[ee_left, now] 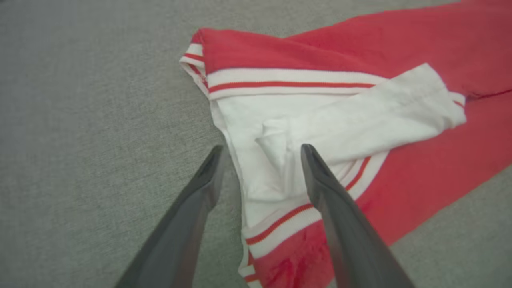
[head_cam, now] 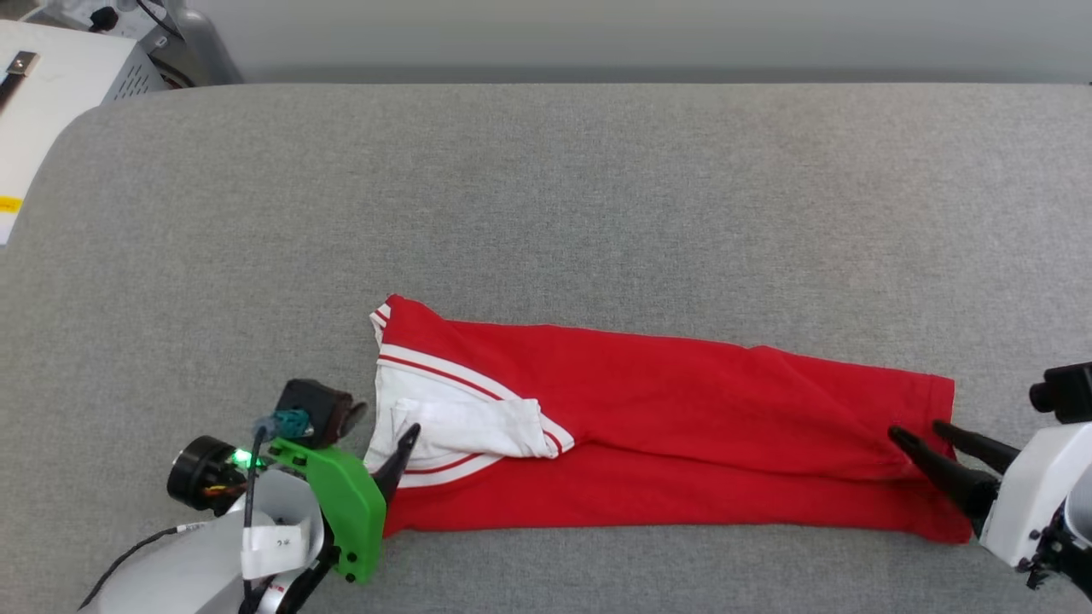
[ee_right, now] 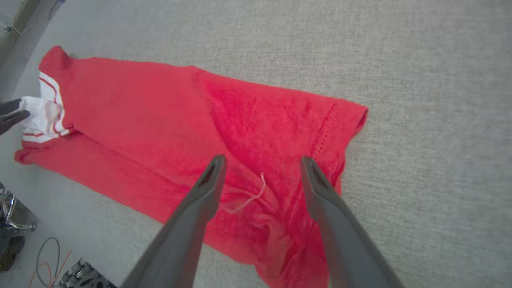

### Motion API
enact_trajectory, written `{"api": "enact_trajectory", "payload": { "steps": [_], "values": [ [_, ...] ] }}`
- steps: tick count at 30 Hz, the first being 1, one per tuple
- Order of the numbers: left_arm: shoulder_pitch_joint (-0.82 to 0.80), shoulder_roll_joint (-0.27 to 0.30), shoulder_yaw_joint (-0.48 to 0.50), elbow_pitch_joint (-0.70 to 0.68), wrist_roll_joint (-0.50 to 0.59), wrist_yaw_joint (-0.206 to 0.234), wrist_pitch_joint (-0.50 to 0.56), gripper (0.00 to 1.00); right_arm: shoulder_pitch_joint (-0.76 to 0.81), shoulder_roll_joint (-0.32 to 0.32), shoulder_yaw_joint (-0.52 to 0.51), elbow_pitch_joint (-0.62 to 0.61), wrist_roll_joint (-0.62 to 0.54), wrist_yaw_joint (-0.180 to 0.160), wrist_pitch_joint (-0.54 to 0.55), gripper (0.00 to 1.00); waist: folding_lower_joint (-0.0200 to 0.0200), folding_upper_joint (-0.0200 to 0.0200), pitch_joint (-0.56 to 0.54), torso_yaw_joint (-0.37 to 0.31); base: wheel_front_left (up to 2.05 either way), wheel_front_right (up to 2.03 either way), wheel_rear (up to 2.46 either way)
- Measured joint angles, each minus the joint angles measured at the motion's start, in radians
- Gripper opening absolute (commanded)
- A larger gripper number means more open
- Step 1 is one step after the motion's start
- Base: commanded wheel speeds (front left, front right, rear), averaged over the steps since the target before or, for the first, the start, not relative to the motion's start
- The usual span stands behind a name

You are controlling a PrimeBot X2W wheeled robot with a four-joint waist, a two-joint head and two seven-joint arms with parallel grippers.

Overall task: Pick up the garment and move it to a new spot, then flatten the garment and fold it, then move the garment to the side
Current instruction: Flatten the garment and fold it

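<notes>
Broad grey surface (head_cam: 546, 188) beyond far long edge of garment (head_cam: 682, 409)

Left gripper (head_cam: 388, 419) (ee_left: 260, 150), at seven o'clock in the head view, holds its dark fingers (head_cam: 399, 456) spread, pointing toward one o'clock from a green wrist bracket (head_cam: 345, 503). Right gripper (head_cam: 914, 428) (ee_right: 262, 160), on a white wrist (head_cam: 1019, 499) at four o'clock, points toward ten o'clock, fingers likewise parted.
</notes>
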Motion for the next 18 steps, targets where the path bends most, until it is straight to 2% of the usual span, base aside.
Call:
{"api": "enact_trajectory", "payload": {
  "steps": [7, 12, 18],
  "values": [
    [0.024, 0.007, 0.097, -0.002, 0.039, 0.142, -0.185, 1.00, 0.021, -0.091, -0.109, -0.089, 0.135, 0.000, 0.036, 1.00, 0.0000, 0.0000, -0.048, 0.007, 0.00, 0.00, 0.00],
    [0.062, -0.017, 0.192, -0.031, 0.102, 0.230, -0.211, 1.00, 0.032, -0.135, -0.144, -0.049, 0.205, 0.000, 0.113, 1.00, 0.0000, 0.0000, -0.051, 0.021, 0.00, 0.00, 0.00],
    [0.148, -0.071, 0.374, -0.124, 0.261, 0.312, -0.212, 1.00, 0.032, -0.126, -0.136, 0.030, 0.217, 0.000, 0.179, 1.00, 0.0000, 0.0000, -0.027, 0.037, 0.00, 0.00, 0.00]
  ]
}}
